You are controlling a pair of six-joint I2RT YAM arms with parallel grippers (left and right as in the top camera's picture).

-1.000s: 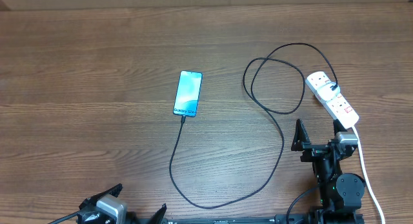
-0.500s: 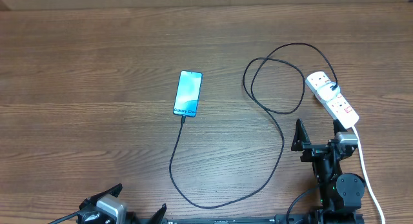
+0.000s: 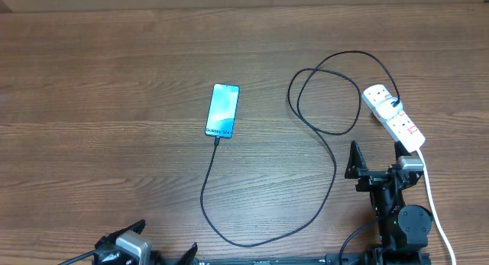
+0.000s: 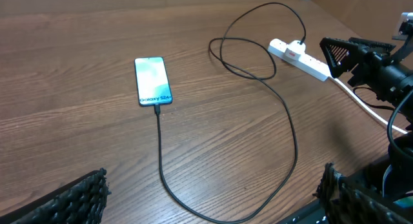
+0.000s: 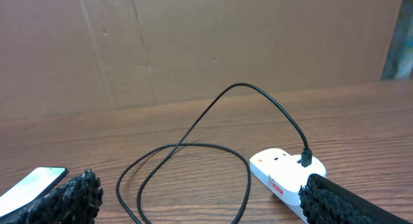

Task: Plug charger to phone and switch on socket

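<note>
The phone [image 3: 222, 110] lies flat mid-table with its screen lit; the left wrist view shows the phone [image 4: 153, 81] too. The black charger [image 3: 334, 167] runs from the phone's bottom edge, where its small plug meets the phone, loops across the wood and ends in the white socket [image 3: 393, 118] at the right. My right gripper [image 3: 376, 159] stands open just short of the socket's near end, with the socket [image 5: 284, 172] by its right finger. At the table's near edge my left gripper [image 3: 157, 248] is open with nothing in it, and the charger [image 4: 290, 130] curves in front of it.
A thick white cord [image 3: 434, 208] leaves the socket and runs past the right arm's base [image 3: 409, 219]. A brown cardboard wall [image 5: 193, 43] backs the table. The right arm [image 4: 374, 62] shows at the right of the left wrist view.
</note>
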